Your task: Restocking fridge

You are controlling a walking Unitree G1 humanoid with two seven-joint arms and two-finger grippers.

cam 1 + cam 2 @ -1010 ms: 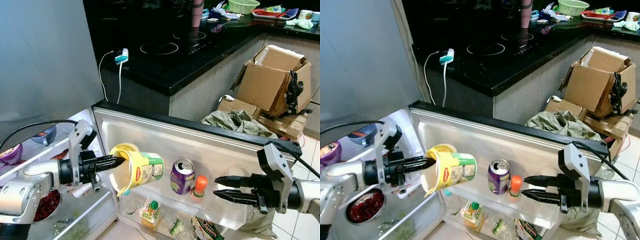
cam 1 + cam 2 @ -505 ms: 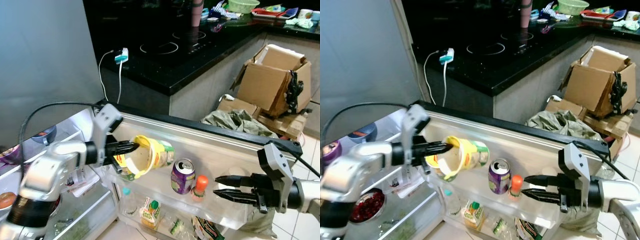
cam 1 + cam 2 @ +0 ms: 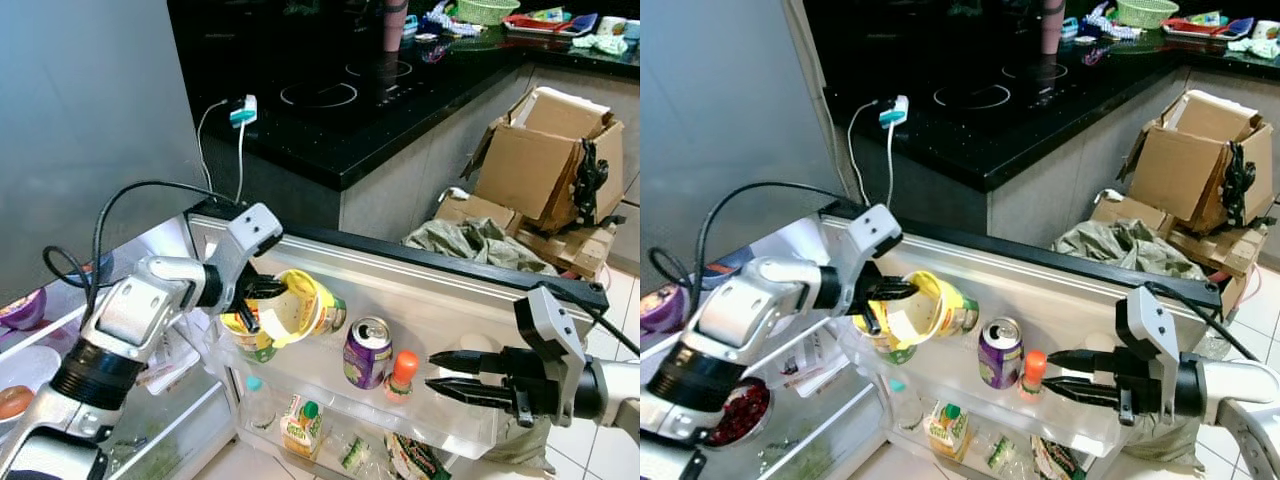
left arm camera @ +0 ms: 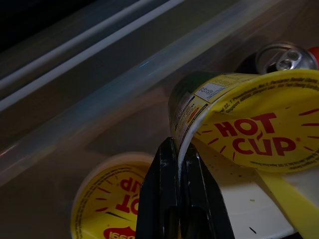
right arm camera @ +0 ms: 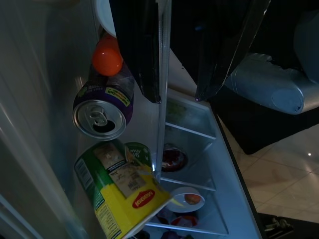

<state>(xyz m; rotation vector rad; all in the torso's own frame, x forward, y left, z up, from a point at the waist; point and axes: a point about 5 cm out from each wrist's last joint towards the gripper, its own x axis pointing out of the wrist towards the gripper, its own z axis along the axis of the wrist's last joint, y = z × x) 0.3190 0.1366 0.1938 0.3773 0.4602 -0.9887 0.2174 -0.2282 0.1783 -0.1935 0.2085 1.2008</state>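
We stood at the open fridge door point(image 3: 420, 300), a black hob counter point(image 3: 400, 110) behind it. Our left gripper point(image 3: 262, 291) was clamped on the rim of a yellow noodle cup point(image 3: 300, 308), held tipped over the door shelf, above a second cup point(image 4: 107, 196). Beside it stood a purple can point(image 3: 367, 352) and an orange-capped bottle point(image 3: 402, 372). Our right gripper point(image 3: 445, 374) hovered near the bottle, fingers slightly parted, empty.

Head views bright and sharp, wrist views dim, slightly blurred
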